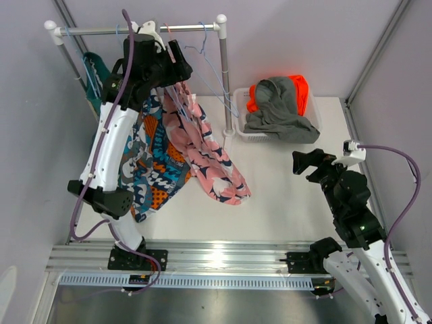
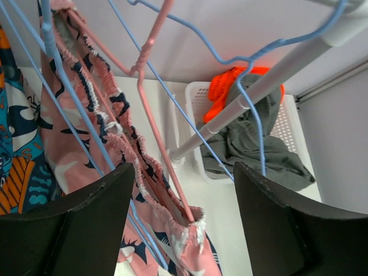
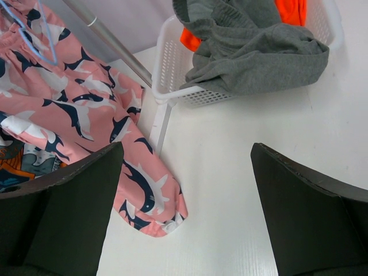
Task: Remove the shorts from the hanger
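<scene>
Two grippers open, nothing clamped.
Left gripper [image 2: 181, 172] spread around pink shorts [image 2: 69, 144] below rail [image 1: 135, 29]; right gripper [image 3: 187, 149] wide over table [image 3: 230, 201], near basket [image 3: 167, 63] of grey shorts [image 3: 253, 52], orange shorts [image 3: 290, 11].

The left gripper [image 2: 183, 172] is holding its jaws wide apart, gripping nothing. Pink printed shorts [image 2: 86, 138] are hanging from a pink hanger [image 2: 154, 34] and draping down between the fingers, nearer the left one. Blue wire hangers [image 2: 48, 34] are crossing above the hand. Beyond the right finger, a white basket [image 2: 286, 123] is holding grey shorts [image 2: 253, 149] and orange shorts [image 2: 221, 92].
</scene>
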### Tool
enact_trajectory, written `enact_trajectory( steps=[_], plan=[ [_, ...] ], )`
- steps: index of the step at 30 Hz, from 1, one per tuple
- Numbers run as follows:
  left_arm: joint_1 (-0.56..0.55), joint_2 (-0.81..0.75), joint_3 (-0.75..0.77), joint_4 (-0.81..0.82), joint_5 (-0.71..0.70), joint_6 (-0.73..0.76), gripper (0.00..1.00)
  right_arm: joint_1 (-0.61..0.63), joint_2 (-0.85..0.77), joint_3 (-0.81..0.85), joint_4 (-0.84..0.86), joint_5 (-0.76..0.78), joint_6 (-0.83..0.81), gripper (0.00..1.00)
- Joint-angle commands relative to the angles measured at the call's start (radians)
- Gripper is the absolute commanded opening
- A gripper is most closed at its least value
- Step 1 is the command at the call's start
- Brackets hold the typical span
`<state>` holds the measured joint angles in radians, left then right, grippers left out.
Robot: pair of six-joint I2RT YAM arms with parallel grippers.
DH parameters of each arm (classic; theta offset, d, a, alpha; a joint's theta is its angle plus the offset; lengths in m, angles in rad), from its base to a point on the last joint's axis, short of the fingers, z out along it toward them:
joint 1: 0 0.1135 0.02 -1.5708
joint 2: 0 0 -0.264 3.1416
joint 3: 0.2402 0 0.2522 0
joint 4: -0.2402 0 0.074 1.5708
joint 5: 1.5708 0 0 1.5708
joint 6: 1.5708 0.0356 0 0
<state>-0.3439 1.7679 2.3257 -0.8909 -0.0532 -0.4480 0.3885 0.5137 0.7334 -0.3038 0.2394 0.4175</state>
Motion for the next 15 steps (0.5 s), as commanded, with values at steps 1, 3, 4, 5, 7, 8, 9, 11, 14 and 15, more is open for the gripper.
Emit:
enact_trajectory(
  steps=[1, 3, 4, 5, 7, 8, 9, 11, 14, 15],
  plan=[
    [-0.010, -0.012, -0.015, 0.055, -0.063, -0.004, 0.75, 0.006, -0.014, 0.032, -0.009, 0.023, -0.022, 0.99],
    [-0.017, -0.002, -0.037, 0.075, -0.073, -0.003, 0.74, 0.004, -0.012, 0.031, -0.009, 0.018, -0.019, 0.99],
    [-0.018, 0.007, -0.038, 0.079, -0.074, -0.003, 0.74, 0.004, -0.012, 0.031, -0.008, 0.017, -0.017, 1.00],
    [-0.021, 0.013, -0.042, 0.084, -0.082, -0.003, 0.74, 0.006, -0.011, 0.026, -0.003, 0.014, -0.017, 1.00],
    [-0.023, 0.024, -0.043, 0.095, -0.089, -0.001, 0.72, 0.004, -0.007, 0.024, -0.003, 0.014, -0.014, 0.99],
    [-0.023, 0.034, -0.043, 0.099, -0.094, 0.000, 0.72, 0.003, -0.007, 0.021, -0.003, 0.014, -0.014, 1.00],
    [-0.023, 0.039, -0.045, 0.110, -0.099, 0.003, 0.72, 0.004, -0.007, 0.020, -0.001, 0.017, -0.016, 0.99],
    [-0.023, 0.056, -0.043, 0.119, -0.115, 0.005, 0.69, 0.004, -0.007, 0.017, -0.001, 0.017, -0.016, 0.99],
    [-0.023, 0.074, -0.042, 0.132, -0.137, 0.003, 0.58, 0.004, -0.004, 0.017, -0.008, 0.020, -0.016, 0.99],
    [-0.023, 0.083, -0.040, 0.133, -0.154, 0.000, 0.56, 0.004, -0.004, 0.017, -0.014, 0.018, -0.017, 0.99]
  ],
)
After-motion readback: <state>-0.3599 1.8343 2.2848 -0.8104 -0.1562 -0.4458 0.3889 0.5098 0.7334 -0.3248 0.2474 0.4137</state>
